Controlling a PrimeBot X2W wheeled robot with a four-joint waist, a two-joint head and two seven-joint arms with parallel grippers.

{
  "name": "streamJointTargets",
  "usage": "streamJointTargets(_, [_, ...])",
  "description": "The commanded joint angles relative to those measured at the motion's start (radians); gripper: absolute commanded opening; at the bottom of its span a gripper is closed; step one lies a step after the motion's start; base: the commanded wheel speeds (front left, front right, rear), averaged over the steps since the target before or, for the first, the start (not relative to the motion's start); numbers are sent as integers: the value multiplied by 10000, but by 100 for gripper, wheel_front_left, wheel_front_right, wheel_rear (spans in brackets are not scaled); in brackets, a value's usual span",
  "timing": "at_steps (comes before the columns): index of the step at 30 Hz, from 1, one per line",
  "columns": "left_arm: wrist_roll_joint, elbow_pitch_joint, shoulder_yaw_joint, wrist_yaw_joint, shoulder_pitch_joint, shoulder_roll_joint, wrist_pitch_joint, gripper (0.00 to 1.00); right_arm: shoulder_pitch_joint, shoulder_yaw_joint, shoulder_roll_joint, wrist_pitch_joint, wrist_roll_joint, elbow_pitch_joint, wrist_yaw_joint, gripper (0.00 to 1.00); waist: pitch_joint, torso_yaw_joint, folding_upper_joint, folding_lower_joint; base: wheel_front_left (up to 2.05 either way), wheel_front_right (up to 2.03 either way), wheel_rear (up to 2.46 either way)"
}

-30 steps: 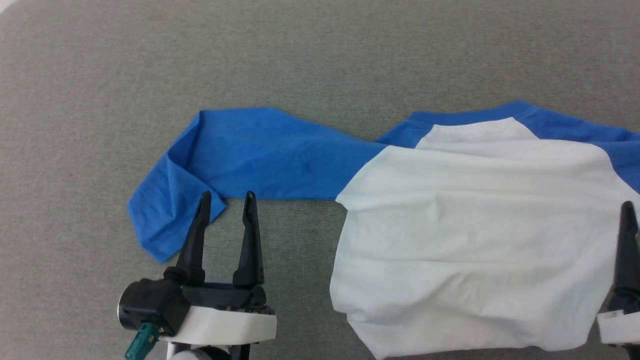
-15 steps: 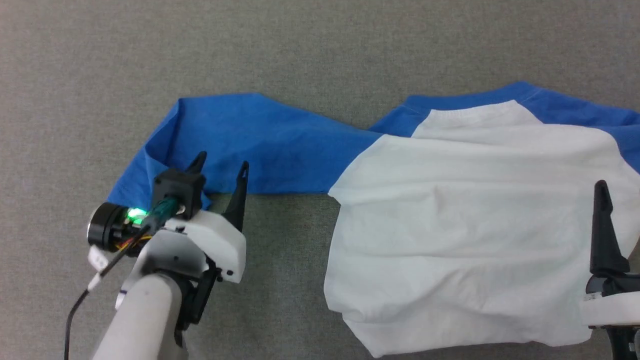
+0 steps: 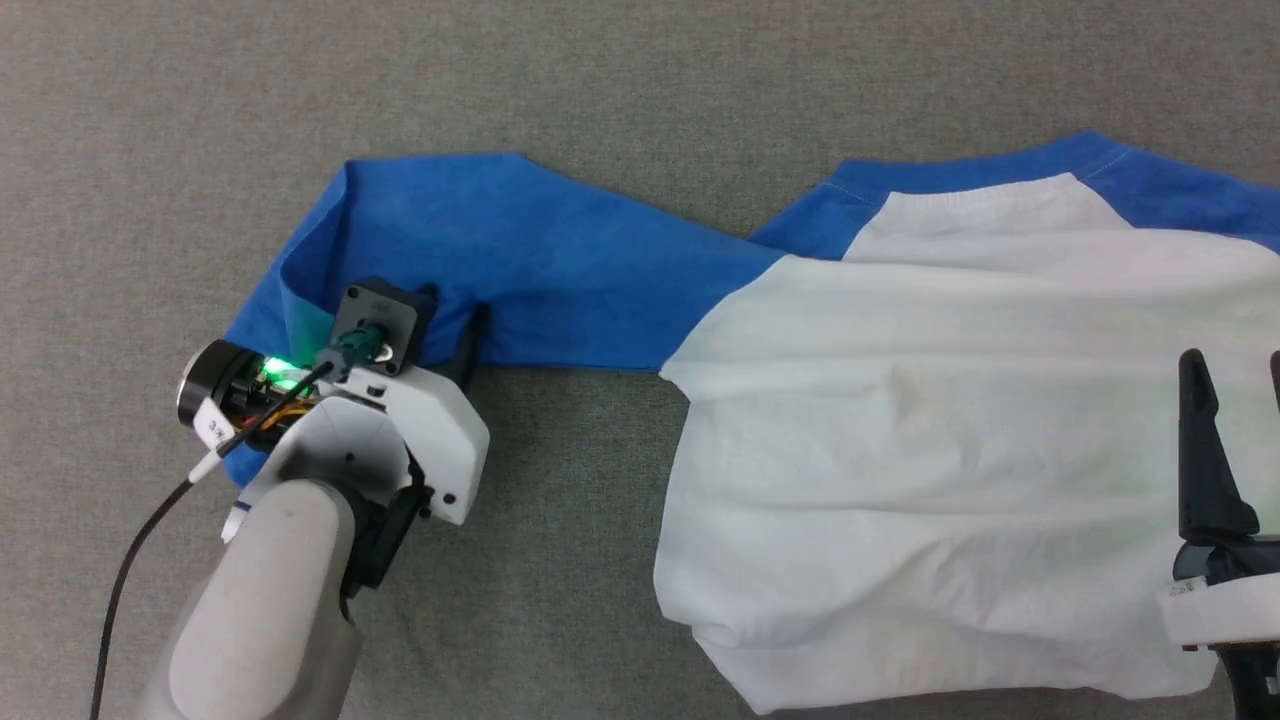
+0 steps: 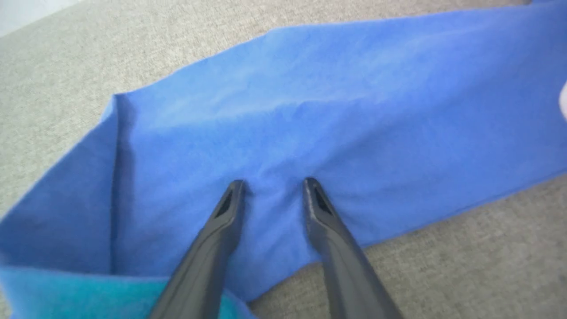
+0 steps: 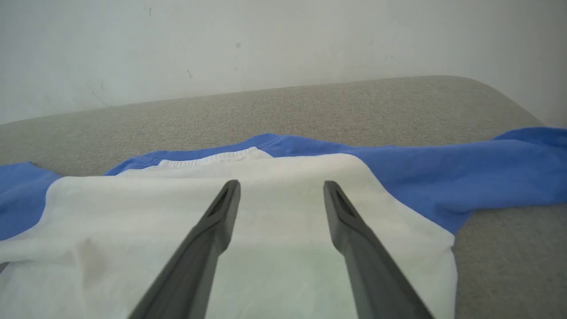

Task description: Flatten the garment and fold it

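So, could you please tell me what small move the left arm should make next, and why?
Probably close the left end effector to pinch the garment's blue sleeve: its fingertips, set apart, press into the fabric, and the sleeve's end lies folded over, so it likely needs pulling out flat.

Grey woven surface (image 3: 640, 70), rounded far corner, plain white wall (image 5: 266, 40) behind (faintly scuffed)

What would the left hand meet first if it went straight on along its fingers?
The blue sleeve of the garment. The left hand has its tips at the fabric, apparently already touching it, with the jaws apart. The grey surface lies directly beneath.
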Motion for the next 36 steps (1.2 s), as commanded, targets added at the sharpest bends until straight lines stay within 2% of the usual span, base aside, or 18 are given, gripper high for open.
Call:
streamJointTargets(1, [-117,776,-11,50,333,38,161,0,-150,-10,-42,32,36,-93,-9,100,41,21,-1,2,0,0,0])
streamJointTargets(7, [-1015,-574,370,79,894,-231,42,0,-62,-67,-20,113,-6,-85,-9,100,-362,234,-1,2,0,0,0])
streamJointTargets(16, [-1742,-4010,760,604,3093,81,1468,0,303,156,142,327,-71,-42,-9,100,-1303,725,-1,2,0,0,0])
streamJointTargets(21, [-2336,-4519,579,1118,5058,-252,2193,0,449,328,204,526,-104,-82,-9,100,-1495,752,-1,2,0,0,0])
streamJointTargets(26, [-2620,-3945,170,1119,5917,-793,1514,0,656,217,223,692,-145,-108,-9,100,-1604,845,-1,2,0,0,0])
streamJointTargets(27, [-2580,-3686,120,1078,5895,-873,1237,44,683,228,217,720,-139,-108,-9,100,-1626,849,-1,2,0,0,0])
streamJointTargets(28, [-2592,-3423,53,1011,5864,-954,1030,97,700,253,208,748,-126,-105,-9,100,-1661,848,-1,2,0,0,0])
streamJointTargets(29, [-2631,-3239,63,989,5777,-1085,748,100,709,272,203,779,-113,-107,-9,100,-1686,850,-1,2,0,0,0])
streamJointTargets(31, [-2656,-3100,118,865,5474,-1265,93,100,687,309,207,840,-117,-135,-9,100,-1717,848,-1,2,0,0,0])
streamJointTargets(34, [-2922,-3550,468,757,4852,-1619,-932,100,644,336,182,895,-78,-196,-9,100,-1690,777,-1,2,0,0,0])
streamJointTargets(36, [-2739,-4007,583,689,4290,-1553,-1216,100,600,311,150,880,-38,-231,-9,100,-1600,712,-1,2,0,0,0])
